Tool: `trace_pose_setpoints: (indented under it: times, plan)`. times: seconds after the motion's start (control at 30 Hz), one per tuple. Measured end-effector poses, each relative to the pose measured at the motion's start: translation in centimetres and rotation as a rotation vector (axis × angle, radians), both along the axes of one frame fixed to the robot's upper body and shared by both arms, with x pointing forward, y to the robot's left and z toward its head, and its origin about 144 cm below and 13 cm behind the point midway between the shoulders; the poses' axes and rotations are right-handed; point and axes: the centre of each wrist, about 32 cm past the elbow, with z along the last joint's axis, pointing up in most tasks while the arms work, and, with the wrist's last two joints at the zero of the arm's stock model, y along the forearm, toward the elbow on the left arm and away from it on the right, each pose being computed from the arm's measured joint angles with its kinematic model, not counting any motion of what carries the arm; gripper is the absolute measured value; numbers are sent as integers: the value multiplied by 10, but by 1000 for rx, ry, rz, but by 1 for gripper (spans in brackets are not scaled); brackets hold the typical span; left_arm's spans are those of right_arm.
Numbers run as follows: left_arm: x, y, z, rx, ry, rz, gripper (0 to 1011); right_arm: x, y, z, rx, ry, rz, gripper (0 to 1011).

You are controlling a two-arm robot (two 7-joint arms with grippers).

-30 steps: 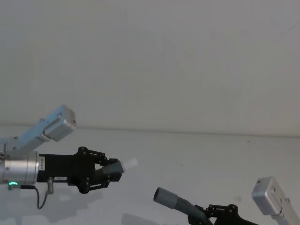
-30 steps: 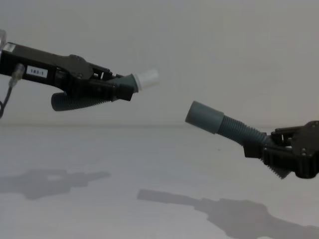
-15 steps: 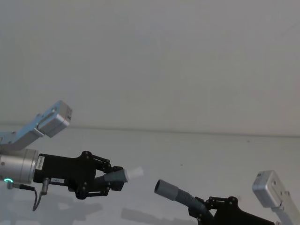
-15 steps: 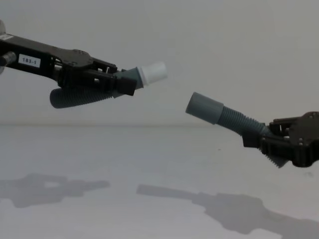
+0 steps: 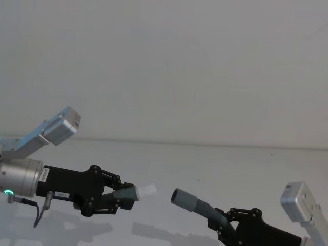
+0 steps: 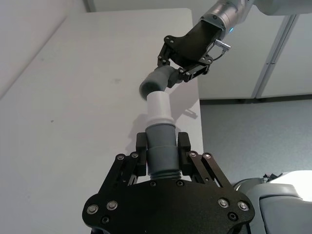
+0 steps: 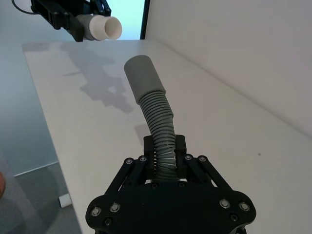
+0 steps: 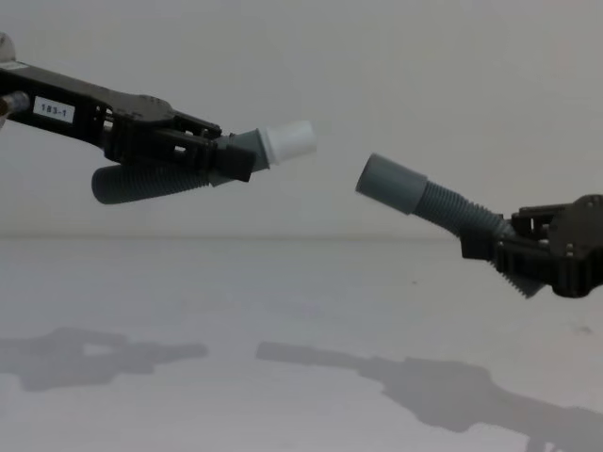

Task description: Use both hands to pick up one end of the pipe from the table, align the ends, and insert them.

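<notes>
While both hose pieces hang clear above the white bench [image 8: 283,311], the left end effector [image 8: 236,158] is clamped on the grey collar of the ribbed hose piece [image 8: 141,184]. Its white spigot [image 8: 288,141] sticks out past the fingertips and points toward the right, and the ribbed tail trails back beneath the end effector. The right end effector [image 8: 492,247], lower and farther right, grips the ribbed part of the curved hose piece [image 8: 450,209]. Its smooth grey socket cuff [image 8: 390,183] rises toward the left. Spigot and cuff face each other across a small open gap, the spigot slightly higher in the chest view. Their shadows [image 8: 396,377] lie on the bench below.
</notes>
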Motion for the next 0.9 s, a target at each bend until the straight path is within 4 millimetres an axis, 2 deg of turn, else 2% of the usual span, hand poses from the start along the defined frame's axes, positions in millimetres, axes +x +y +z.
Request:
trace_pose_setpoints:
  times: [0.5,0.9]
  plan:
    - [15,-4,10,35,26,-32,340,2,-4,0,14,-57,19,216]
    - [26,-11,18,62,40,-61,340,-1,2,-1,-13,-132,-22,216]
